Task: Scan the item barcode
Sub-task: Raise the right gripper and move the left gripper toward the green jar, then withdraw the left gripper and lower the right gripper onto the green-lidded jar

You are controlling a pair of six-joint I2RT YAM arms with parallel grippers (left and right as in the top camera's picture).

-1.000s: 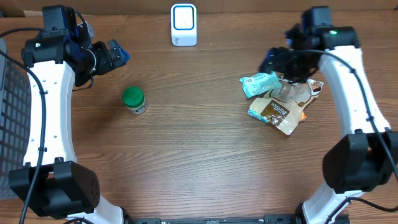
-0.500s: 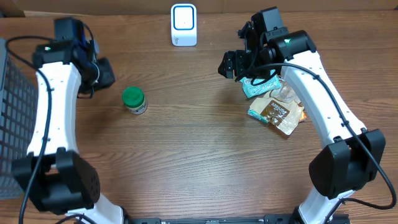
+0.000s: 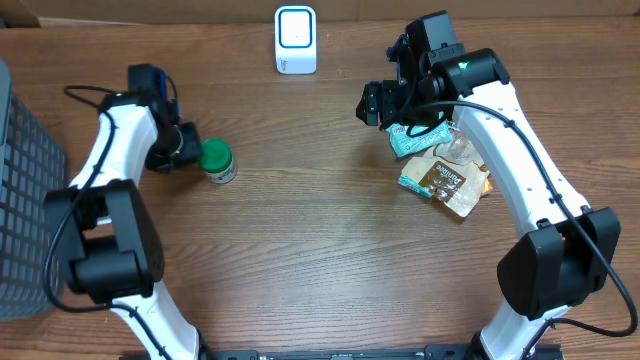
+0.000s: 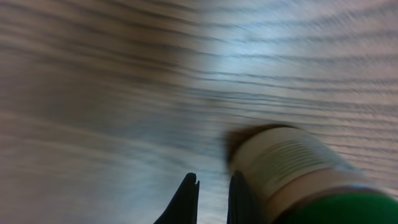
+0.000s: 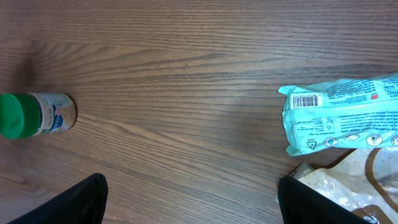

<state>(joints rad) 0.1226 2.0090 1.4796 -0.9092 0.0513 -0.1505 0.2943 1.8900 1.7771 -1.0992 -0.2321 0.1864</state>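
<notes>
Green-lidded jar (image 3: pixel 215 160) sits just beside my left pincer (image 4: pixel 211 186), which is clenched on nothing; my right pincer (image 5: pixel 194 196) hangs released near the teal packet (image 5: pixel 339 115), its barcode (image 5: pixel 305 99) showing. I judge this the pick-up step — next I must grasp one item and face it to the white scanner (image 3: pixel 295 40) across the brown wooden surface (image 3: pixel 320 250); a grey basket (image 3: pixel 20 200) stands left

Wooden tabletop (image 5: pixel 186 74): green-capped jar (image 5: pixel 34 114) standing at left edge; teal packet (image 5: pixel 345 115), barcode upward, at right; dark fingers (image 5: pixel 78 202) spread wide at bottom corners.
</notes>
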